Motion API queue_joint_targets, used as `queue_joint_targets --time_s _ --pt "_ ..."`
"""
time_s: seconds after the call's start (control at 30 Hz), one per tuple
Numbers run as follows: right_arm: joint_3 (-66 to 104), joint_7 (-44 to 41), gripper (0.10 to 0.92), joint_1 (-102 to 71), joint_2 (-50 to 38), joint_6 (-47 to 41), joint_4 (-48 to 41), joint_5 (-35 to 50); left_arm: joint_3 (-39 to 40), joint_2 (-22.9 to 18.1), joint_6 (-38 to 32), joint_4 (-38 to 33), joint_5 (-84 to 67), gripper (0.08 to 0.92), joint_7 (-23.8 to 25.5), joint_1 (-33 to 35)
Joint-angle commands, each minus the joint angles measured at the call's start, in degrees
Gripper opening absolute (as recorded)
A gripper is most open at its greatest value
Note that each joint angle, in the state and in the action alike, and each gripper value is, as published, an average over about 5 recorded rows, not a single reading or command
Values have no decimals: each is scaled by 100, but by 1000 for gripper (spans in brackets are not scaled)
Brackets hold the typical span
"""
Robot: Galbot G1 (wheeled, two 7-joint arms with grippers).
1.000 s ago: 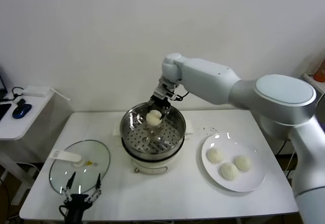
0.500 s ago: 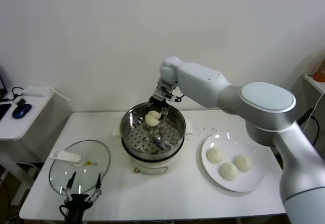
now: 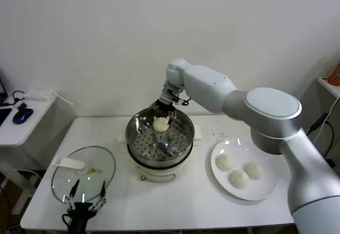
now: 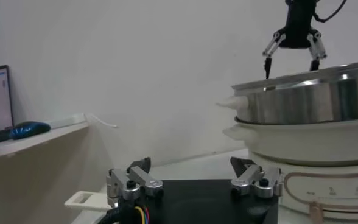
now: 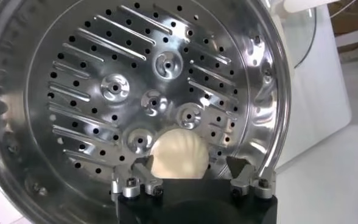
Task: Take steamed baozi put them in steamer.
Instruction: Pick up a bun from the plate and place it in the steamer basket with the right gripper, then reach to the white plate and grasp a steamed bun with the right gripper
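- While the right arm reaches across from the right, its gripper (image 3: 161, 111) hangs over the far rim of the steamer (image 3: 135, 137), at about twelve o'clock on the basket.
- From the left wrist view, that right gripper (image 4: 293, 56) has its fingers spread apart above the steel rim, with nothing between the tips.
- One baozi (image 3: 160, 124) lies on the perforated floor just under the gripper, toward the back of the basket; the right wrist view shows it (image 5: 178, 156) resting on the holes, clear of the fingers (image 5: 250, 178).
- Three more baozi (image 3: 238, 172) sit together on a white plate (image 3: 266, 192) at three o'clock from the steamer, near it but apart.
- At the table's near left corner, the left gripper (image 3: 84, 196) is parked low with its fingers apart, gripping nothing.
- A glass lid (image 3: 103, 163) with a white handle lies flat on the table (image 3: 186, 202) at about eight o'clock from the steamer, just beyond the left gripper.
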Motion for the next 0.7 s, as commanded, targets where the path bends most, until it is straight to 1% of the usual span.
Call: queue_joint_targets --time_s 0.03,0.13,0.27,0.37,0.47,0.7 --pt "-1171 -775 822 1230 -687 -804 785 1687 -10 -2 26 -13 -3 823 4 10" --pt "-1773 -567 823 1613 -1099 -1660 1205 2284 12 -18 34 -15 5 823 7 16" --pt "-2482 111 823 1951 -1701 -3055 1986 3363 37 -29 35 -31 29 823 13 37" --pt "-2689 455 823 2026 -2163 -3887 2457 3761 1 -22 32 -27 19 823 14 50" --pt "-2738 547 823 1973 -2536 -4214 2754 3738 -37 -9 29 -9 10 823 14 61" --pt "-2672 582 823 1639 -3041 -4265 3194 3156 -51 -33 53 -23 21 823 19 93"
